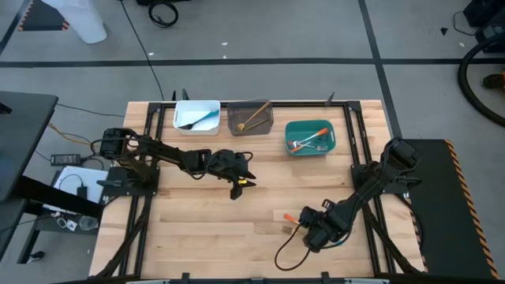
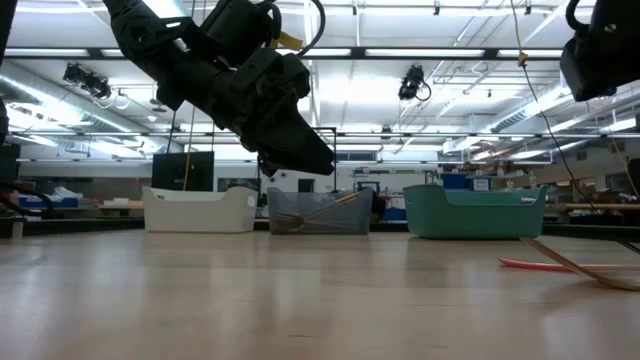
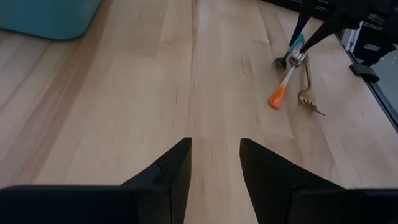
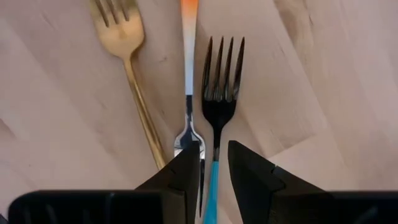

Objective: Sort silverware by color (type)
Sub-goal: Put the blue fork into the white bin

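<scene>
1. Looking down on the counter (image 1: 205, 221), the right gripper (image 1: 309, 229) sits low toward 5 o'clock, right over a small cluster of forks.
2. From its own wrist camera, the right gripper (image 4: 214, 165) has its fingers (image 4: 186, 171) set narrowly apart around the teal handle of a black-tined fork (image 4: 219, 99); I cannot tell whether they are pinching it yet.
3. Just beside that fork lies an orange-handled fork (image 4: 189, 56), its metal head partly under the gripper's finger, and next to that a golden fork (image 4: 127, 56), tines pointing away from the gripper.
4. The left gripper (image 1: 237, 175) hangs above the middle of the counter, clear of the wood in the low view (image 2: 290, 140). Its fingers (image 3: 171, 174) stand apart with nothing between them.
5. From the left wrist camera the same cluster shows farther off: the orange-handled fork (image 3: 281, 84) and the golden fork (image 3: 308, 93) under the right arm.
6. Along the 12 o'clock edge stand three bins: a white bin (image 1: 215, 106) holding a blue-handled piece (image 1: 201, 119), a grey bin (image 1: 270, 126) holding a golden piece (image 1: 253, 116), and a teal bin (image 1: 291, 147) holding an orange-handled piece (image 1: 308, 140).
</scene>
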